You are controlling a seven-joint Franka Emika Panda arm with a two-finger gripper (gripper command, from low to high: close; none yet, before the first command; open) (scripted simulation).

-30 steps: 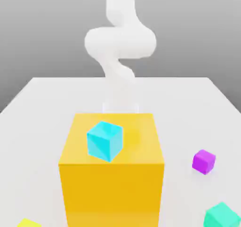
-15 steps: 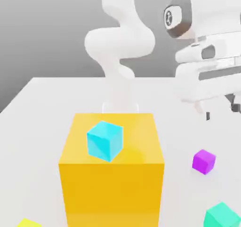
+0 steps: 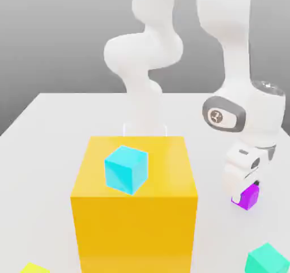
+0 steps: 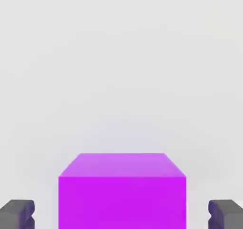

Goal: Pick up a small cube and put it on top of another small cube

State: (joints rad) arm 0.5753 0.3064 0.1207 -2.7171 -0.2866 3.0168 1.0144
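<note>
So far, approach done, lift and stacking left.
Exterior view: gripper (image 3: 247,191) down over purple cube (image 3: 249,197), cube on table (image 3: 51,130); cyan cube (image 3: 126,169) on yellow block (image 3: 135,209), well apart.
Hand view: cube (image 4: 122,191) between fingertips (image 4: 17,214), gaps either side; jaws spread, nothing pinched yet.
</note>
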